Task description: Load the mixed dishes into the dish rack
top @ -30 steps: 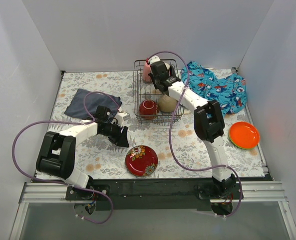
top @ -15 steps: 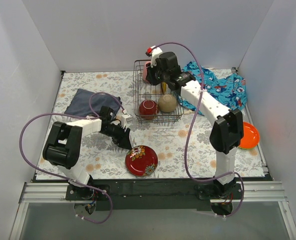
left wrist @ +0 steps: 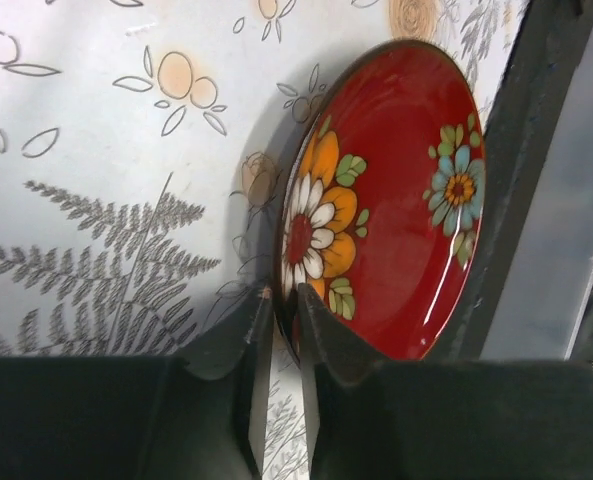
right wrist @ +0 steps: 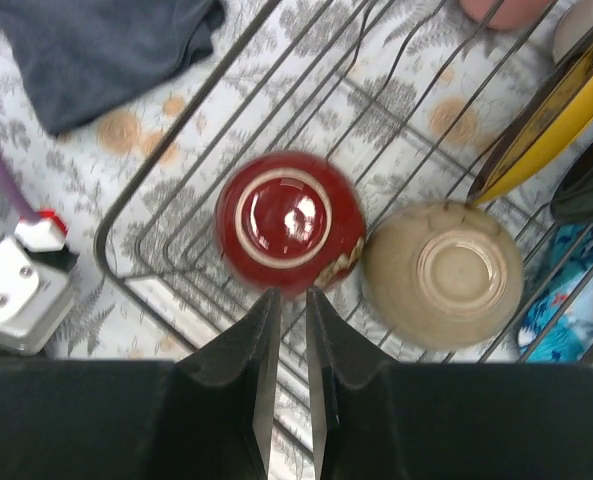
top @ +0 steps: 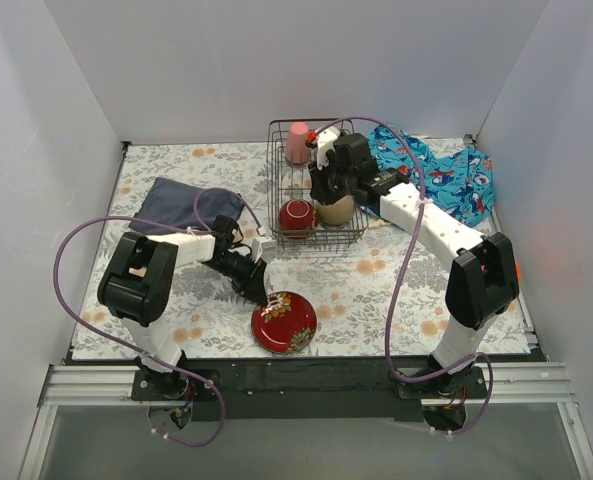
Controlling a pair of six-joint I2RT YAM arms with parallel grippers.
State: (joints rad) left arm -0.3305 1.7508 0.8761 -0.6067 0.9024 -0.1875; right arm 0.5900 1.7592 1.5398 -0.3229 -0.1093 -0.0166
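Dish rack (top: 318, 243) holds pink cup (top: 297, 143), upturned dark red bowl (right wrist: 289, 222), upturned tan bowl (right wrist: 443, 273) touching it, yellow plate (right wrist: 551, 115) on edge. Right gripper (right wrist: 291, 292) over dark red bowl, jaws nearly together, empty. Red floral plate (left wrist: 386, 210) flat on tabletop (top: 396, 290), near rack. Left gripper (left wrist: 282, 300) at plate rim, jaws almost closed; grip on rim unclear.

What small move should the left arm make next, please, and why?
Probably raise the left gripper slightly to test its hold: its fingers sit nearly together at the rim of the plate, which lies flat outside the rack. Whether the rim is really pinched is unclear.
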